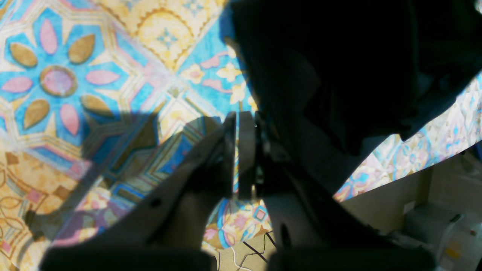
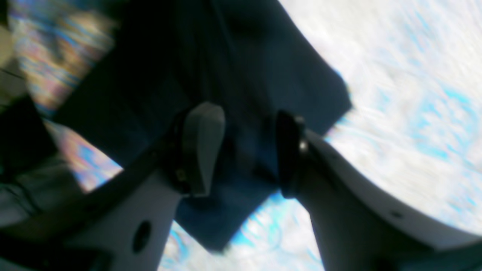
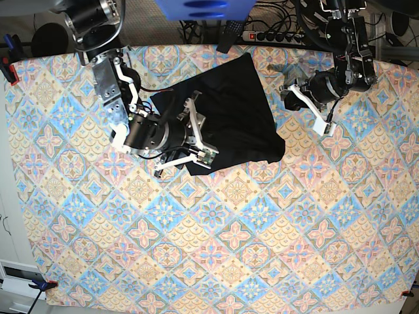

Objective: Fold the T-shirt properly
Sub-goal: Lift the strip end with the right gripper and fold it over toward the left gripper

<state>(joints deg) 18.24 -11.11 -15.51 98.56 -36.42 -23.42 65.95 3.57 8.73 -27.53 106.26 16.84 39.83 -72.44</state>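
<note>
1. The black T-shirt (image 3: 229, 118) lies on the patterned tablecloth (image 3: 216, 248) in the upper middle of the base view, bunched into a rough folded block. One corner points toward 12 o'clock and another toward 4 o'clock.

2. The right gripper (image 3: 200, 134) sits at the shirt's 9 o'clock edge in the base view. Its two white fingers are spread apart over the dark cloth.

3. In the blurred right wrist view the right gripper (image 2: 241, 150) has its jaws parted, with a clear gap between them. Dark fabric (image 2: 226, 67) fills that gap and lies behind both fingers. Whether the pads touch the cloth cannot be told, and nothing is pinched between them.

4. The right arm (image 3: 111, 85) comes down from the 11 o'clock corner of the table and bends toward 3 o'clock, and the wrist points steeply down at the shirt.

5. The left gripper (image 3: 302, 98) is off the garment, at the shirt's 2 o'clock side, over bare tablecloth just beside the cloth's edge.

6. In the left wrist view the left gripper (image 1: 243, 135) has its jaws closed together with only a thin slit between them and nothing held. The T-shirt (image 1: 339, 67) fills the area toward 1 o'clock of the fingertips.

7. The left arm (image 3: 353, 59) reaches in from the 1 o'clock edge of the table, its forearm angled toward 8 o'clock.
</note>
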